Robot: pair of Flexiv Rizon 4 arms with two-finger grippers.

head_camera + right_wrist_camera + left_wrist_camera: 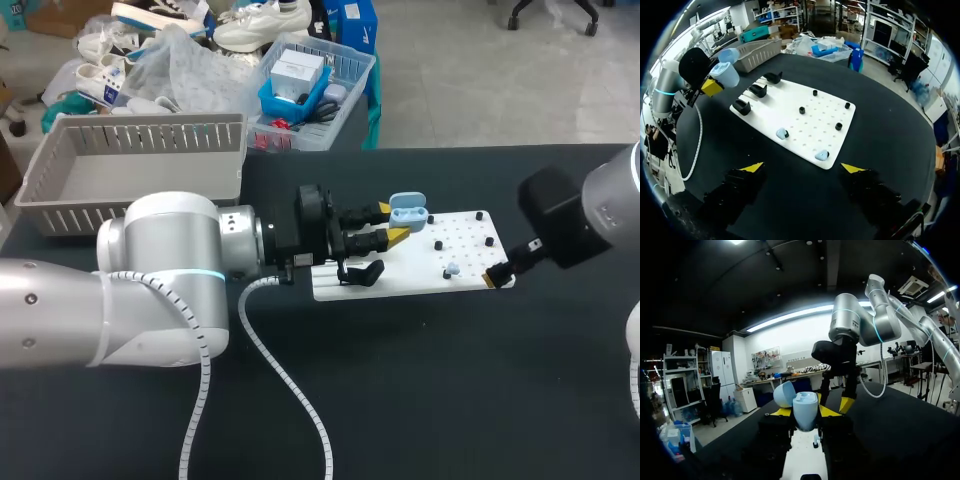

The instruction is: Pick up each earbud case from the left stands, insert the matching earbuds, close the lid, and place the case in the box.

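Observation:
My left gripper (392,226) is shut on a light blue earbud case (408,213) with its lid up, held above the left part of the white board (470,228). In the left wrist view the case (805,410) sits between the yellow fingertips (782,412), and the lid (784,393) leans back. Two light blue earbuds lie on the board. The right wrist view shows two earbuds (782,133) (822,155) near the board's edge, just ahead of my open, empty right gripper (802,168). That gripper (499,277) hangs at the board's right end.
Three empty black stands (742,106) (758,90) (773,77) line the board's left end, and small black pegs (802,110) dot its middle. A grey slatted basket (130,170) stands at the back left. The left arm's white cable (290,390) trails over the dark table.

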